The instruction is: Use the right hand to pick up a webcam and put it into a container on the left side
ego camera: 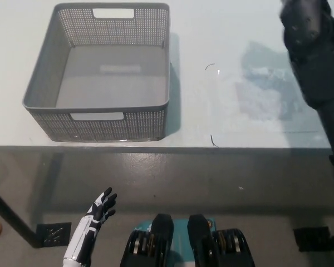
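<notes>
My black right arm (317,61) is raised over the table's far right, blurred by its motion. Its hand (301,15) reaches the picture's top edge, and the fingers are cut off there. No webcam shows in this view, and none lies on the white table (222,111) where the hand was working; only a faint shadow is there. The grey mesh basket (100,127) stands on the left half of the table with nothing in it. My white left hand (99,210) rests low at the lower left, below the table's front edge, fingers apart and holding nothing.
The table's front edge (167,148) runs across the middle of the picture, with grey floor below it. Two small dark marks (212,140) lie on the table between the basket and the right arm.
</notes>
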